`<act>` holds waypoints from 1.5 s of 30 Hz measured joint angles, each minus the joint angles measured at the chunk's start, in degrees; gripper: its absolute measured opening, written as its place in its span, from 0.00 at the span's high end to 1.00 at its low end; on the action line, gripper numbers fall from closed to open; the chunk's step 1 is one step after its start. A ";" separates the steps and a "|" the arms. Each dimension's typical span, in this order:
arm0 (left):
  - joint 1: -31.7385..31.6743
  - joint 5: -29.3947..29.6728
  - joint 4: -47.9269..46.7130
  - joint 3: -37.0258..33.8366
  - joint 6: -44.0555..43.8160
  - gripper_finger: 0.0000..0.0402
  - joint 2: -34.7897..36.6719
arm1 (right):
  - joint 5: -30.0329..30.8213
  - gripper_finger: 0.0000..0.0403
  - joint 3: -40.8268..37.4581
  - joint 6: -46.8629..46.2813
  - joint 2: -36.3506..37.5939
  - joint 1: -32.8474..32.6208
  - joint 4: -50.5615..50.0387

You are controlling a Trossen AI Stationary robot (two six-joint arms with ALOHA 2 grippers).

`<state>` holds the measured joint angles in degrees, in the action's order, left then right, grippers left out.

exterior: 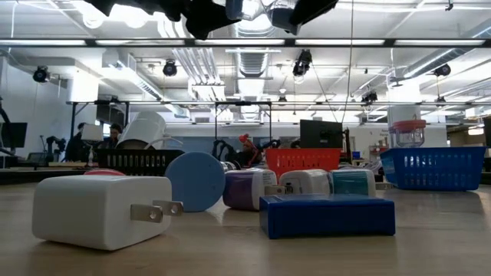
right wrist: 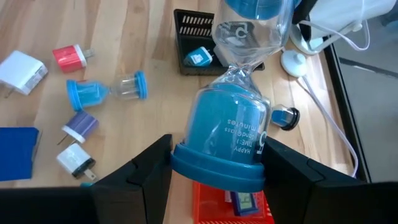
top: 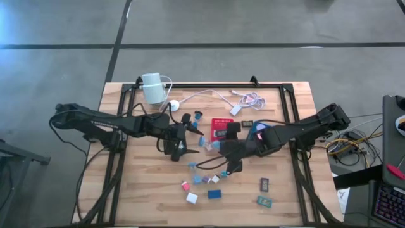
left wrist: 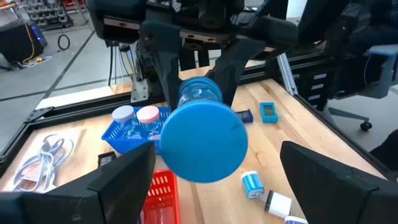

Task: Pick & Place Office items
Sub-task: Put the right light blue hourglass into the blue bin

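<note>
A blue sand timer (right wrist: 230, 124) with clear glass bulbs hangs over the middle of the table, and my right gripper (right wrist: 216, 146) is shut on it. Its free end, a round blue cap (left wrist: 205, 143), points at my left gripper (left wrist: 217, 149). That gripper is open; its fingers stand wide on either side of the cap without touching it. In the high view the two grippers (top: 181, 147) (top: 221, 152) meet mid-table. Several small plugs and blocks lie on the wood near the front, among them a second small sand timer (right wrist: 106, 92) on its side. My right gripper pinches the sand timer's near end cap (right wrist: 217, 171) between its two fingers, one on each side of the rim. The fingers slant down from the table's right. The timer sticks out beyond the fingertips along their line, lifted clear above the red tray.
A red tray (right wrist: 230, 202) lies under the held timer, a black tray (right wrist: 196, 40) beyond it, and a blue tray (left wrist: 134, 134) holds two capped pieces. A white cylinder (top: 152, 87) and white cable (top: 243, 98) sit at the far edge. Plugs (exterior: 100, 211) and a blue block (exterior: 326, 216) lie in front.
</note>
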<state>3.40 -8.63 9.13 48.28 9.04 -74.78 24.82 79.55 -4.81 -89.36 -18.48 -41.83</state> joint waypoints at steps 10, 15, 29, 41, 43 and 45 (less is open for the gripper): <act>0.00 0.99 2.22 0.10 0.26 0.13 -1.48 | -0.94 0.52 -0.04 0.27 -1.00 0.83 0.55; -0.23 1.11 2.43 0.10 1.09 0.13 -1.55 | -0.91 0.52 -0.04 0.51 -1.50 0.79 0.62; -0.74 1.32 1.06 0.08 1.50 0.31 -1.57 | -0.87 0.52 -0.04 1.05 -1.51 0.94 2.61; -0.98 0.94 0.90 0.08 1.52 0.48 -1.64 | -0.83 0.52 -0.04 1.76 -1.55 1.14 3.13; -1.02 0.81 1.04 0.10 1.52 0.43 -1.64 | -0.95 0.52 -0.04 1.82 -1.57 1.27 3.17; -1.03 0.71 1.11 0.14 1.52 0.37 -1.64 | -1.09 0.52 -0.04 1.90 -1.61 1.29 3.16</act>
<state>2.37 -7.92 10.23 48.42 10.57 -76.42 23.73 79.50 -2.91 -90.97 -17.19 -38.67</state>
